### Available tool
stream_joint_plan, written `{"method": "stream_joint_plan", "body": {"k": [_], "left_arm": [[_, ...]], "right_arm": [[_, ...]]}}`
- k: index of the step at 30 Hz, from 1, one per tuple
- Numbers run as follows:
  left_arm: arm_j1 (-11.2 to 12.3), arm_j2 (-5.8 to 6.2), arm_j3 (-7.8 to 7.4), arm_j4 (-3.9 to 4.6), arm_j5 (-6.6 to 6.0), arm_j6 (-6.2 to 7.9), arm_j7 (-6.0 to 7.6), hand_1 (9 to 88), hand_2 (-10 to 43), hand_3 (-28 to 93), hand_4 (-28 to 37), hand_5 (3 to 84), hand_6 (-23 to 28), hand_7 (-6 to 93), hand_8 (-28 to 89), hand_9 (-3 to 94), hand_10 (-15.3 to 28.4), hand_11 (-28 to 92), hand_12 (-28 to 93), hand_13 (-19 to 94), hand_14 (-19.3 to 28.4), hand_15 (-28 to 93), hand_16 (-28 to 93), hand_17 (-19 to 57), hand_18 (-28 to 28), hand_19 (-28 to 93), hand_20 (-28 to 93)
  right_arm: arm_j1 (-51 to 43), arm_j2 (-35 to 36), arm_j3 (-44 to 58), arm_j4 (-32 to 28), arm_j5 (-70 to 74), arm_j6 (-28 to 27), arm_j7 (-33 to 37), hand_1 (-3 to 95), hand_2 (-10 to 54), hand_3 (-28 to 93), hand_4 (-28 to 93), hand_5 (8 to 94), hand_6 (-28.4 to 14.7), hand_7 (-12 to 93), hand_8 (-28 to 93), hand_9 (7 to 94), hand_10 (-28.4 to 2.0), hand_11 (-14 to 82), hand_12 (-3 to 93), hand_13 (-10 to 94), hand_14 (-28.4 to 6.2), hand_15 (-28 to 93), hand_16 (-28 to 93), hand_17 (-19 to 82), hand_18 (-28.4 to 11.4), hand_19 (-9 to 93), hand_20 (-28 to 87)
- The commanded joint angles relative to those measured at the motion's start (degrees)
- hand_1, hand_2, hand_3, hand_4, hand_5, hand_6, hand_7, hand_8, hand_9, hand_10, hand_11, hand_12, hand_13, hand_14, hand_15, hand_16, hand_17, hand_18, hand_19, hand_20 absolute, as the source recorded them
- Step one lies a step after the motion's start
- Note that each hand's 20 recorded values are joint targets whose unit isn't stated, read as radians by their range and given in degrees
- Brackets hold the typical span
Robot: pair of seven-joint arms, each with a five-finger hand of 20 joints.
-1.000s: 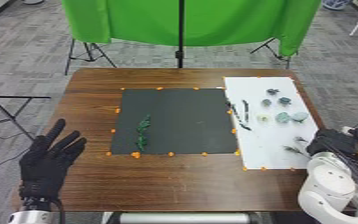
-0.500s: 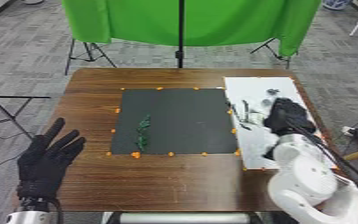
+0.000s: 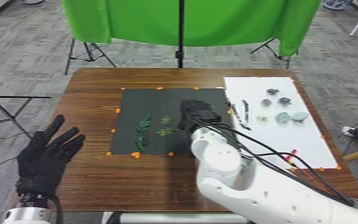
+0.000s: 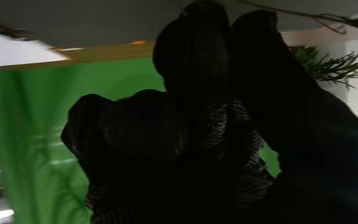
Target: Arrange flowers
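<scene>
No readable text or numbers anywhere.

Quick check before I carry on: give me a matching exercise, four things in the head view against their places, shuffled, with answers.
A. Left hand
B. Dark green sprig
C. Light green sprigs
D. Pale round leaves

1. White sheet
2. Directly left of the right hand
3. Left of the black sheet
4. Lying on the black sheet's left part

Pairs: A-3, B-4, C-2, D-1
</scene>
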Motion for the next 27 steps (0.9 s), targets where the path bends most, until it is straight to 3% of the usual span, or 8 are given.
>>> {"method": "stream_joint_plan", "body": {"k": [1,3,6,10,14,17,22,27], "left_arm": [[-1.07,-0.26,-0.09,0.24,0.90,-0.39,-2.28,15.6,6.9,76,-28.3,31.2,4.6,11.9,-10,31.3,19.3,21,12,21,28.3,46,-7,-11.2,28.4,51,3],[-1.22,0.32,0.07,0.31,0.58,-0.23,-1.82,15.7,6.9,75,-28.3,31.2,4.6,11.9,-10,31.3,19.2,21,12,21,28.3,46,-7,-11.2,28.4,51,3],[-2.20,-0.79,-0.16,0.62,1.70,-1.37,-3.53,15.9,6.9,76,-28.3,31.2,4.6,11.9,-10,31.3,19.3,21,12,21,28.3,46,-7,-11.2,28.4,51,3],[-2.97,-1.04,0.13,0.82,2.07,-1.85,-4.13,16.1,6.9,75,-28.3,31.2,4.7,11.9,-10,31.4,19.3,21,12,21,28.3,47,-7,-11.2,28.4,51,4],[-3.71,-1.83,-0.14,1.04,2.82,-2.49,-5.19,16.3,6.9,76,-28.3,31.2,4.6,12.0,-10,31.3,19.2,21,12,21,28.3,47,-7,-11.2,28.4,51,3],[-4.29,-1.66,0.19,1.24,2.74,-2.64,-5.27,16.3,6.8,76,-28.3,31.2,4.7,12.0,-10,31.3,19.2,21,12,22,28.3,47,-7,-11.2,28.4,51,3],[-4.71,-2.83,-0.15,1.38,3.61,-3.37,-6.37,16.5,6.8,76,-28.3,31.2,4.6,12.0,-10,31.3,19.3,21,12,22,28.3,47,-7,-11.3,28.4,52,3],[-5.01,-2.19,0.45,1.61,3.26,-3.34,-6.17,16.6,6.8,76,-28.3,31.2,4.7,12.0,-10,31.3,19.2,21,12,21,28.3,47,-7,-11.3,28.4,52,3]], "right_arm": [[4.32,-4.35,-4.22,4.76,0.19,-2.83,1.48,49.1,-9.5,70,-27,93.1,-2.1,20,10,93.7,-11.2,44.6,19.8,87,-8.8,70,19,57,-21.5,93,53],[4.75,-4.97,-4.91,5.64,0.96,-5.09,2.28,48.6,-9.5,71,-27,93.5,-1.9,20,9,93.7,-11.4,45.5,19.3,88,-9.0,70,20,58,-21.8,93,54],[5.26,-5.35,-6.03,6.49,1.26,-4.23,2.78,46.0,-7.3,72,-27,93.7,-1.1,22,3,93.7,-11.5,47.4,17.6,89,-9.2,70,20,59,-22.1,93,55],[5.67,-6.19,-6.28,7.45,2.73,-6.51,4.29,43.2,-3.1,72,-25,93.7,-0.4,27,-12,93.7,-11.7,49.6,16.6,90,-9.4,70,20,60,-22.8,93,56],[5.89,-6.75,-6.67,8.21,2.72,-6.08,4.38,43.0,-2.2,72,-25,93.7,-0.1,29,-13,93.7,-11.8,50.3,15.8,91,-9.4,70,20,60,-23.0,93,57],[5.70,-7.15,-6.45,7.89,3.05,-5.73,4.45,42.6,-1.5,72,-25,93.7,0.4,30,-14,93.7,-11.9,50.9,15.4,91,-9.5,69,21,60,-23.0,93,57],[4.78,-8.11,-5.77,7.01,2.51,-5.57,3.79,41.1,0.3,71,-25,93.7,0.6,31,-14,93.7,-12.0,51.9,14.5,92,-9.7,69,21,61,-23.2,93,57],[5.22,-8.62,-6.12,7.36,3.80,-6.32,4.73,39.5,1.2,70,-25,93.7,0.7,33,-15,93.7,-12.3,52.6,14.0,92,-10.0,69,21,61,-23.4,93,57]]}}
